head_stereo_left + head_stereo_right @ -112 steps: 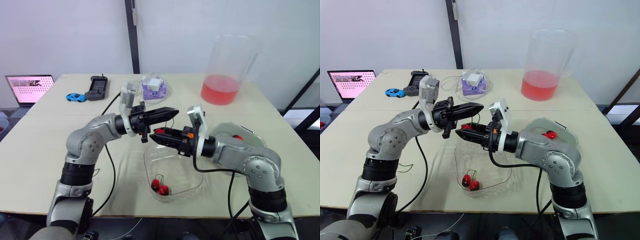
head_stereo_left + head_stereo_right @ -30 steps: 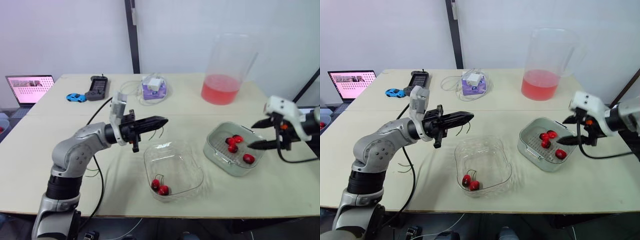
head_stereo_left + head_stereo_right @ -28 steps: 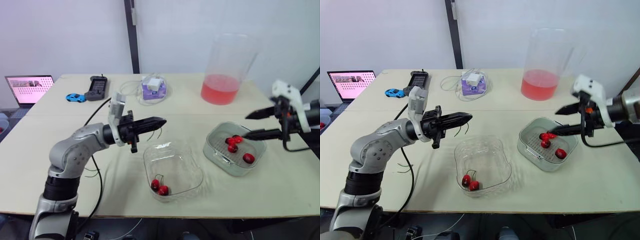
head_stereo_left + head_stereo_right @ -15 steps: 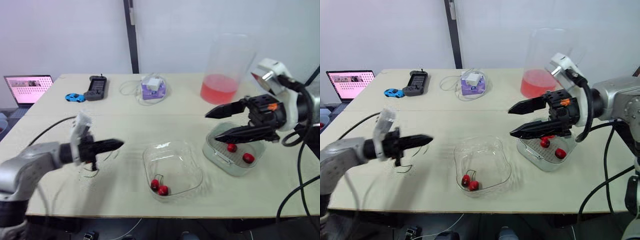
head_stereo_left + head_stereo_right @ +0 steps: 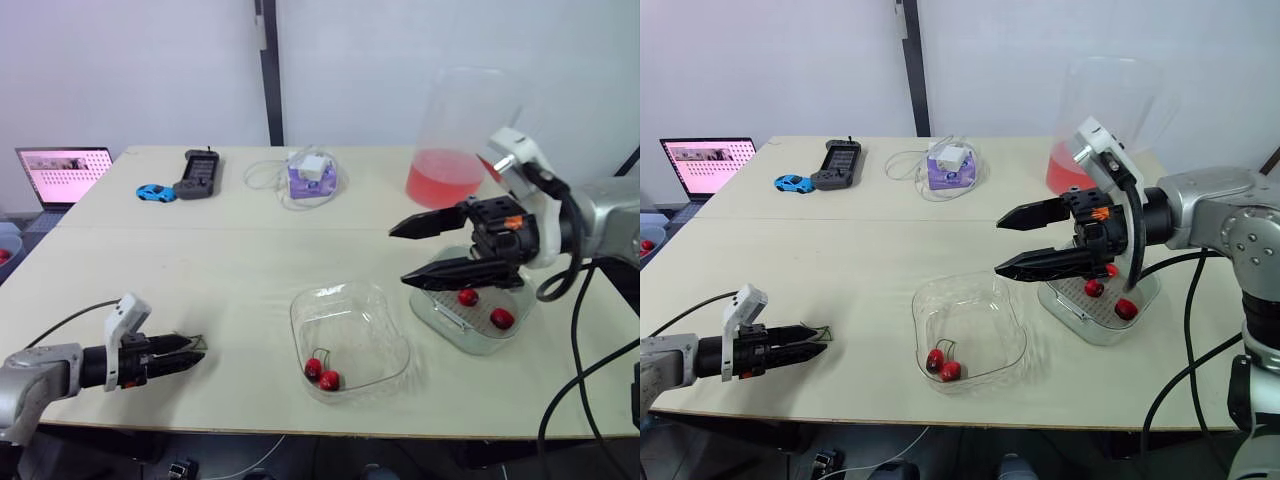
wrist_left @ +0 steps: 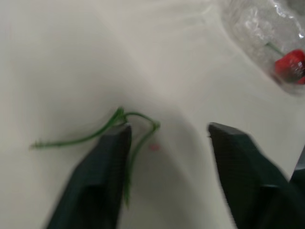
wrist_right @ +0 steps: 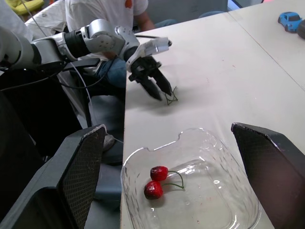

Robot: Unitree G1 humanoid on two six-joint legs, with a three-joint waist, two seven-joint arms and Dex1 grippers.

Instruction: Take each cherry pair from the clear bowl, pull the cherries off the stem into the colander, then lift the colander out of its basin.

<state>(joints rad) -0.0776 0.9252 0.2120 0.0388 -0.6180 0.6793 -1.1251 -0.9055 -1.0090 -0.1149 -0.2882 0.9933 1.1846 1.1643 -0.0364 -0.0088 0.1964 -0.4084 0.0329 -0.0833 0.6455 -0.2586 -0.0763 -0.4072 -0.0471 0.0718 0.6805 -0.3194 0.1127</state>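
Observation:
My left gripper [image 5: 190, 355] is low over the table's near left corner with its jaws open. A bare green stem [image 6: 136, 118] lies on the table at its fingertips, against one finger [image 6: 107, 157]. My right gripper [image 5: 400, 256] hangs open and empty in the air between the clear bowl [image 5: 300, 312] and the colander [image 5: 440, 308]. One cherry pair [image 5: 321, 373] lies in the bowl's near end. Red cherries [image 5: 467, 297] sit in the colander, which rests in its basin; my right arm covers part of it.
A tall pitcher of red liquid [image 5: 455, 150] stands behind the colander. At the table's far side are a laptop [image 5: 62, 168], a blue toy car [image 5: 154, 192], a black handset [image 5: 195, 173] and a purple box with cable [image 5: 312, 176]. A person in white [image 7: 107, 12] sits past the left edge.
My left arm swung from above the bowl down to the near left corner and its jaws opened, leaving the stem on the table. My right gripper moved from the colander's far side toward the bowl.

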